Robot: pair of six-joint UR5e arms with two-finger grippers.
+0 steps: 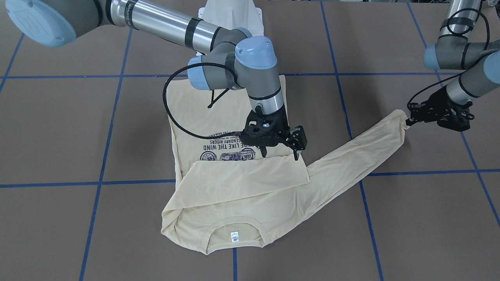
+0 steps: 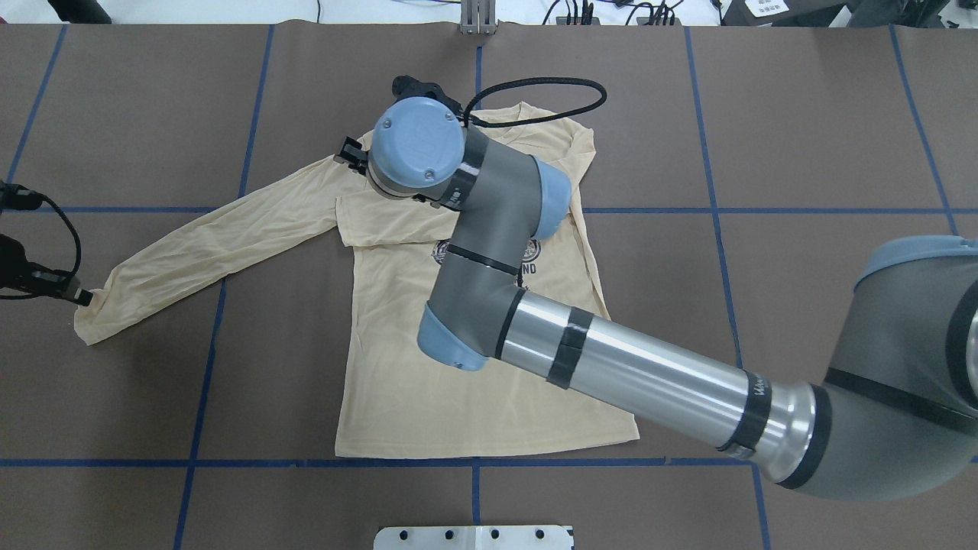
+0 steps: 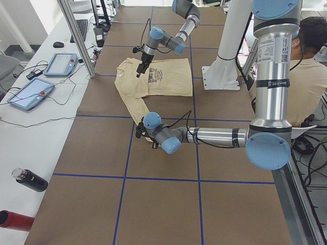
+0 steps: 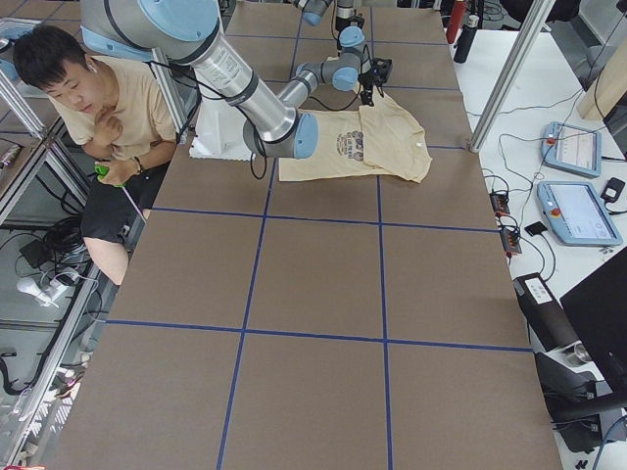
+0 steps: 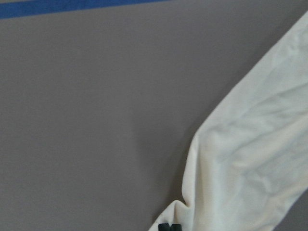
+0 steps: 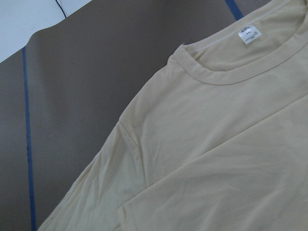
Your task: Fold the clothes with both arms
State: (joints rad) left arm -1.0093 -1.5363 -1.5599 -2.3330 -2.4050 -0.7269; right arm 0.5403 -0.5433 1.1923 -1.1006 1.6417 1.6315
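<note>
Sleeve fold in hand: left gripper (image 1: 408,121) pinches the outstretched cuff (image 1: 400,117) at frame right. The next move should carry it across the T-shirt (image 1: 234,203) — right gripper (image 1: 280,154), mid-frame, hovers with jaws wide, empty.

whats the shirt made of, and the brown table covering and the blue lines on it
long-sleeved T-shirt: thin, soft knit, likely cotton jersey, matte. It drapes flat, wrinkles finely and has a stitched neckband.
table covering: flat, matte brown sheet, perhaps paper or card. It shows no sheen or grain, so the look leaves it open.
blue lines: probably adhesive tape, laid in narrow straight strips over the brown.
</note>
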